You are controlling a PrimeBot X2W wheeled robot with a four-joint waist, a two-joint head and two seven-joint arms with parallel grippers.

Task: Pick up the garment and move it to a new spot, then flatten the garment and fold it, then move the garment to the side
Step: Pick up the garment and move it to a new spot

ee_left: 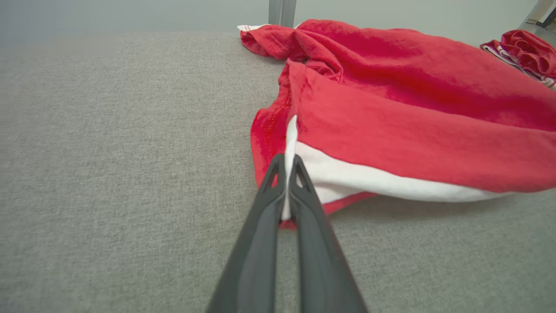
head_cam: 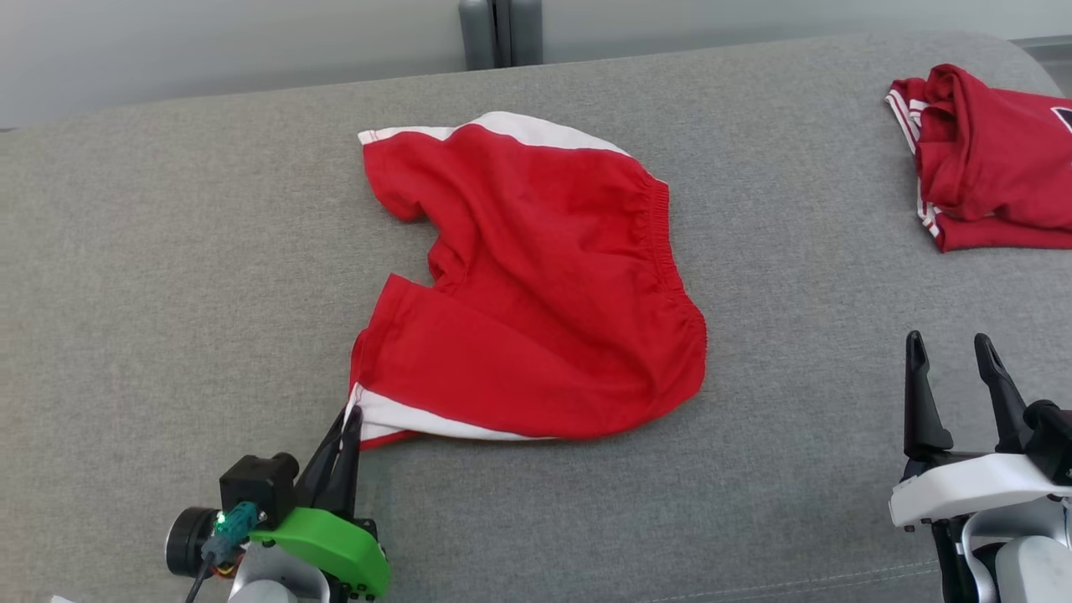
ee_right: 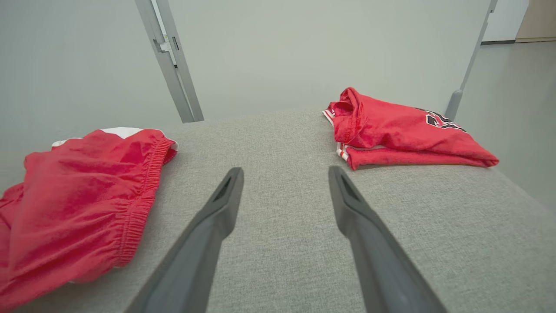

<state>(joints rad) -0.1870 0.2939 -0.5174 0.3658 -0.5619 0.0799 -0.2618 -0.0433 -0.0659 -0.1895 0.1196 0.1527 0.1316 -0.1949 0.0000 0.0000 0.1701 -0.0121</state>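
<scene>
Head view: red shorts (head_cam: pixel 536 285) lie mid grey cushion (head_cam: pixel 167 251), long axis waistband at right to leg hems at left, left gripper (head_cam: pixel 352 416) clenched on the near white-striped hem corner, right gripper (head_cam: pixel 955 352) spread and empty well off to the right, second red garment (head_cam: pixel 988 159) far right. Left wrist view: fingers pinch the white hem edge, the rest trails up and right from the jaws. Right wrist view: jaws wide apart over bare cushion, waistband to their left, so left arm is nearer and a lift would likely pull from that corner
</scene>
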